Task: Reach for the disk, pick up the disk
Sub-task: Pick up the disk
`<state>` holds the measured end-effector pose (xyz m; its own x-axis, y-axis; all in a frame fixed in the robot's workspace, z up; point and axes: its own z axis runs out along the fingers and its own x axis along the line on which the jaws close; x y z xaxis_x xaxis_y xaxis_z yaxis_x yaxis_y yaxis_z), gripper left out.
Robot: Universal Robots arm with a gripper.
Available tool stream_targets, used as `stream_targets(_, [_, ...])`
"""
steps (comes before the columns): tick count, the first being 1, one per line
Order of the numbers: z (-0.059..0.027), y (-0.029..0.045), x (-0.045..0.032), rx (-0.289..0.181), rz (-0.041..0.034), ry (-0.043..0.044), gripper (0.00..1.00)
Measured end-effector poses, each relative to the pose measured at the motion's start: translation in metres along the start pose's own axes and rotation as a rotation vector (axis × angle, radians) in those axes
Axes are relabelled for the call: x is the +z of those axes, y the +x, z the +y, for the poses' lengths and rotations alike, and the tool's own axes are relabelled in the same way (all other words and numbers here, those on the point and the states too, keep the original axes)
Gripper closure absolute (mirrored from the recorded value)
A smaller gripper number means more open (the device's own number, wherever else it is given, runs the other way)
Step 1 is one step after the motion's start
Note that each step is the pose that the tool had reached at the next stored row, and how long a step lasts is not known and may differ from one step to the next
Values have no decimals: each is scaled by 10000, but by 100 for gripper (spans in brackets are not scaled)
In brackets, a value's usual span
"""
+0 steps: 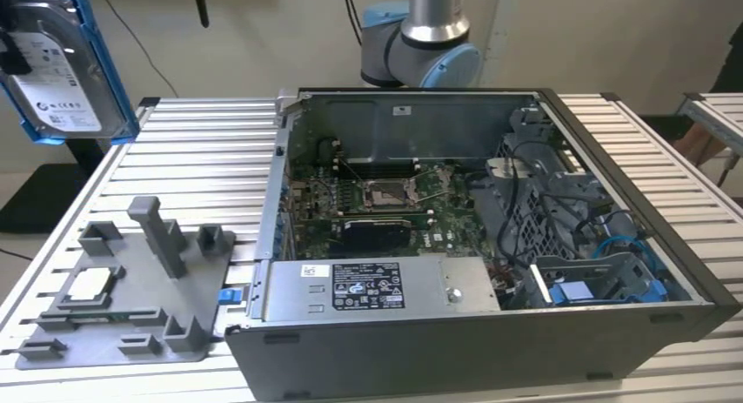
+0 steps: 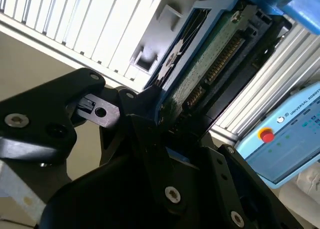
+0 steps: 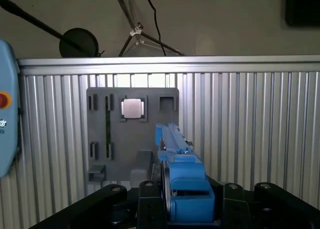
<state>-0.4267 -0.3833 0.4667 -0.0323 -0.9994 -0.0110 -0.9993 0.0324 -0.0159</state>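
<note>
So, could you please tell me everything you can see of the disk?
The disk is a flat, rectangular, silver-grey metal hard drive with a white label on one face, framed by a blue plastic bracket. In the second wrist view its other face shows a green circuit board with a row of connector pins. It hangs upright in the air at the exterior view's upper left, clear of the slatted table, with the black gripper clamped on one end.

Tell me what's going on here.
The arm's gripper is shut on the disk and holds it in the air, clear of the table, at the exterior view's upper left. In the first wrist view a grey fixture with a chip lies beyond the disk. The open computer case sits at the exterior view's right.
</note>
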Motion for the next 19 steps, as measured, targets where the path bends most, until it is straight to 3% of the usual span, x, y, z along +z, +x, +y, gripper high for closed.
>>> stream_targets(19, [-592,-19,10,0,-1,1,100])
